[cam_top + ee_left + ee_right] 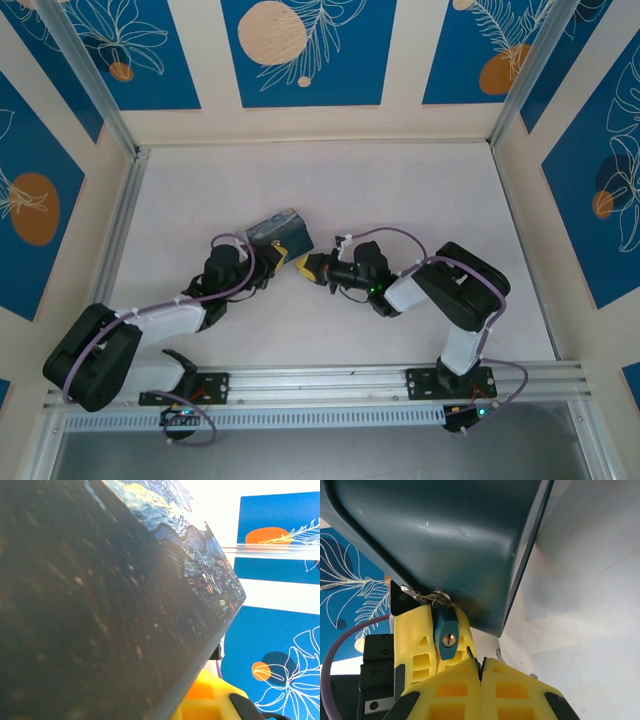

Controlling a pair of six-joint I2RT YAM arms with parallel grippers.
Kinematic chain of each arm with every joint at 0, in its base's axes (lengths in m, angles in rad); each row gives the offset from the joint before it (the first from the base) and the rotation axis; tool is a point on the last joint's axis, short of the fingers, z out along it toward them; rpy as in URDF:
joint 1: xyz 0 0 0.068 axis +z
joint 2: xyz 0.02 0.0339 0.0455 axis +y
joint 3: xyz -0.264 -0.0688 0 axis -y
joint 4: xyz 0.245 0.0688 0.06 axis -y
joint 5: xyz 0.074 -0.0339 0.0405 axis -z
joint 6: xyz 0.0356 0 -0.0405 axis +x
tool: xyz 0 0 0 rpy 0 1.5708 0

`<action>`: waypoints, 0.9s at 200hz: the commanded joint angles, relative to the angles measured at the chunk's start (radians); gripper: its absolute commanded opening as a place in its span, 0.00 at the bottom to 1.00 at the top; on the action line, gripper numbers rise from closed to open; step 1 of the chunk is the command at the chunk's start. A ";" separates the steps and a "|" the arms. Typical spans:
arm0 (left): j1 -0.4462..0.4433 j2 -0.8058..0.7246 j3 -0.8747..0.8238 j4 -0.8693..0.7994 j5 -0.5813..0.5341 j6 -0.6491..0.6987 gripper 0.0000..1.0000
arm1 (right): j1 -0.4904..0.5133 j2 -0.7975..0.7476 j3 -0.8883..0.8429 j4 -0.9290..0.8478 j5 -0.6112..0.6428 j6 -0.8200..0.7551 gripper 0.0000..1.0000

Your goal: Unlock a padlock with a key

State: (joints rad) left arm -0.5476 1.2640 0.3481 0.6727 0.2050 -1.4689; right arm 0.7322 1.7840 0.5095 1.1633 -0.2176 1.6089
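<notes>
The Starry-Night box [278, 230] is tipped up at the table's middle, and my left gripper [272, 262] is shut on its padlock. From the left wrist its dark side [100, 605] looms close, with one yellow finger [210, 700] below. In the right wrist view the teal padlock [445, 630] hangs from the box's hasp [427, 597], brass keyhole facing the camera, held between the two left fingers [415, 645]. My right gripper [481, 664] is shut just below the padlock. A thin dark blade, the key [469, 652] seen edge-on, pokes from its tips short of the keyhole.
The white table [400, 190] lies open behind and to the right of the box. Patterned blue walls close in three sides, and an aluminium rail [330, 380] with both arm bases runs along the near edge. The right gripper [308, 267] faces the left one closely.
</notes>
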 commanded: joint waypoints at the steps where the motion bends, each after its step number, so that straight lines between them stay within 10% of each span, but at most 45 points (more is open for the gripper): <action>1: 0.011 -0.031 -0.009 0.074 -0.015 -0.007 0.00 | 0.009 -0.001 0.020 0.042 0.032 0.011 0.00; 180: 0.012 -0.063 -0.021 0.053 -0.019 -0.001 0.00 | 0.006 0.002 0.065 -0.003 0.034 0.002 0.00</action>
State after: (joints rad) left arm -0.5449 1.2327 0.3279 0.6727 0.1894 -1.4689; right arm 0.7330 1.7824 0.5396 1.1545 -0.1974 1.6127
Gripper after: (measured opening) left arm 0.058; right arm 0.034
